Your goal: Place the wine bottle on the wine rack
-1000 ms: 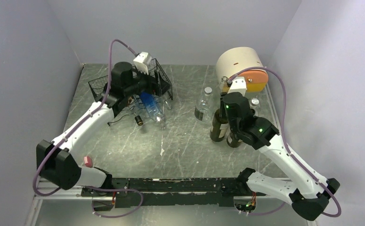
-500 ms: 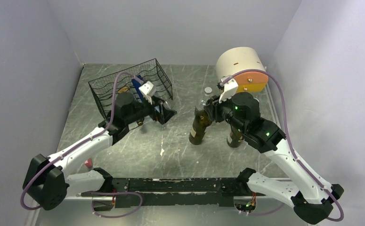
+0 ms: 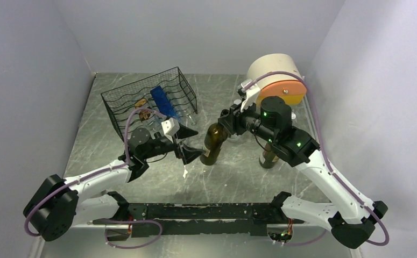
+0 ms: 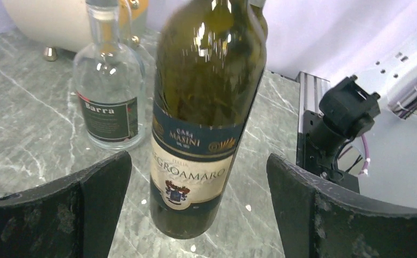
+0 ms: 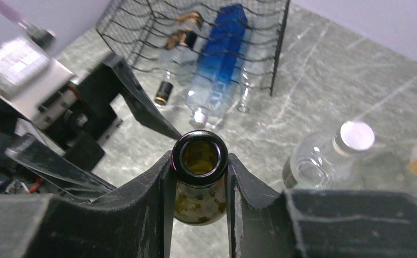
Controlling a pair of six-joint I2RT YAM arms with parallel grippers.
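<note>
The dark green wine bottle (image 3: 211,146) with a cream label is held tilted near the table's middle, its base low over the table. My right gripper (image 3: 229,119) is shut on its open neck (image 5: 199,157). My left gripper (image 3: 191,149) is open just left of the bottle. In the left wrist view the bottle's body (image 4: 206,107) is between and beyond my spread fingertips (image 4: 105,185), not touching them. The black wire wine rack (image 3: 121,101) stands at the back left, holding a blue bottle (image 3: 162,101) and clear bottles.
A clear "Barra" bottle (image 4: 109,102) stands just behind the wine bottle. Another dark bottle (image 3: 268,157) stands under my right arm. The cream-and-orange drum box (image 3: 273,75) is at the back right. Walls close in on three sides.
My right gripper has carried the wine bottle left toward the table's middle and tilted it. My left arm has pulled back from the rack and now faces the bottle, open.
</note>
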